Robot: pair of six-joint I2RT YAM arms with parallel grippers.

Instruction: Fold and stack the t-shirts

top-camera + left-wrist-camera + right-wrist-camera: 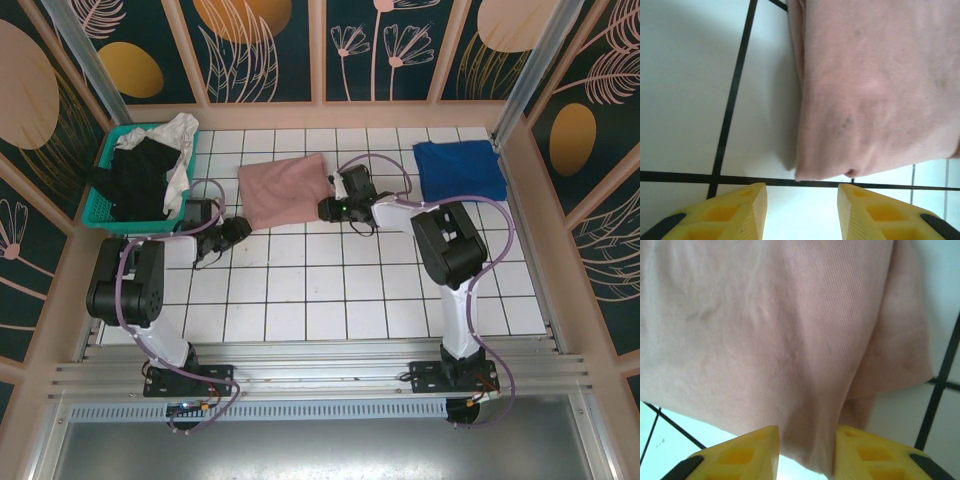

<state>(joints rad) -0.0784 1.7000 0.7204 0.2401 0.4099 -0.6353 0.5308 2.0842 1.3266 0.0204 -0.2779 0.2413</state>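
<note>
My left claw (801, 191) spread, pink t-shirt (875, 90) corner just ahead; my right claw (807, 434) spread, straddling its opposite edge.

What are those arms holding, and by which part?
The left gripper is open short of the pink t-shirt, holding nothing. Its edge lies between the fingers of the right gripper; whether they clamp it cannot be told.

Robot test cell: tiled table (330, 300), floral-panelled walls (260, 50), aluminium rails (300, 375).

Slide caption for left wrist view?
Open left gripper poised at the edge of the folded pink t-shirt on the white-tiled table.
</note>
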